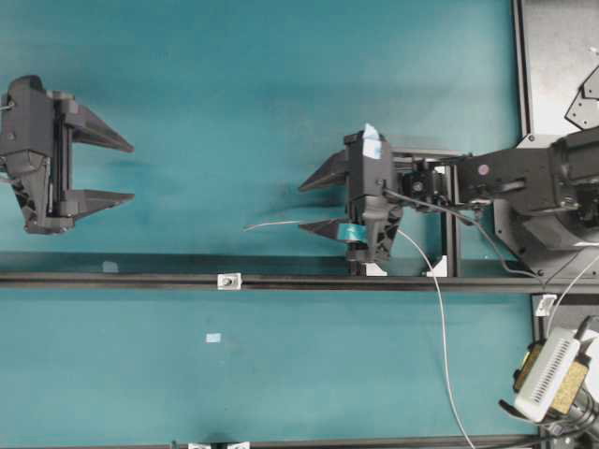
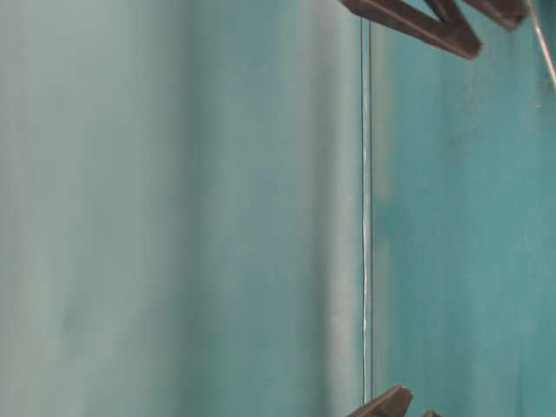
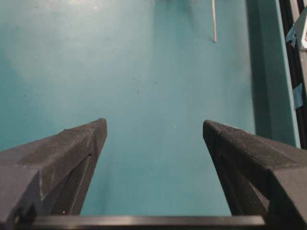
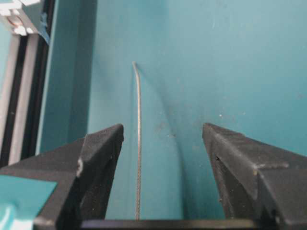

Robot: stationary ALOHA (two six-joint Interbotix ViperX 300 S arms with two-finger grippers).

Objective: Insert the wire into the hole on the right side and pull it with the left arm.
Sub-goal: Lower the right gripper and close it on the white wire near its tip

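The wire (image 1: pixel 271 224) is a thin pale strand whose free end points left from under my right gripper (image 1: pixel 301 208); its other part curves down the table at the right. In the right wrist view the wire (image 4: pixel 139 143) runs between the open jaws of the right gripper (image 4: pixel 163 128), close to the left finger and not clamped. The hole's small white block (image 1: pixel 229 281) sits on the black rail, below and left of the wire tip. My left gripper (image 1: pixel 131 172) stands open and empty at the far left. In its wrist view, the left gripper (image 3: pixel 154 123) faces the distant wire end (image 3: pixel 214 24).
A black rail (image 1: pixel 112 279) crosses the table from left to right in front of both grippers. A small pale tape patch (image 1: pixel 213 338) lies below it. A grey base plate (image 1: pixel 562 56) and a white-and-tan device (image 1: pixel 550 377) stand at the right edge.
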